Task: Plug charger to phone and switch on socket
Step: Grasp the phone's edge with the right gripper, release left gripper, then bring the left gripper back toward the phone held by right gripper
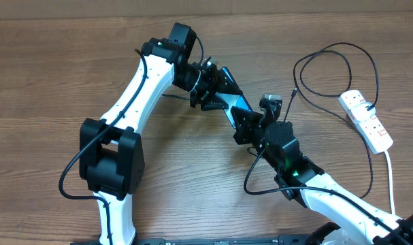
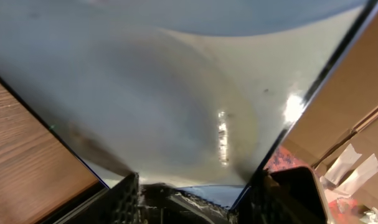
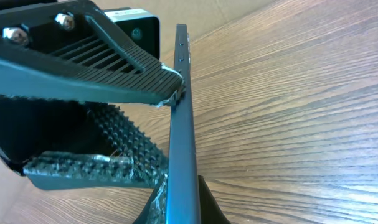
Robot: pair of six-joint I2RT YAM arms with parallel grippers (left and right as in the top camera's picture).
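Phone (image 1: 237, 103) in right gripper, against left gripper

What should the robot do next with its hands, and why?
Probably the left gripper should back off the phone and reach for the charger, whose plug tip lies loose on the table just beside it. The right gripper already grips the phone, the left one is part open, and nothing is plugged in yet.
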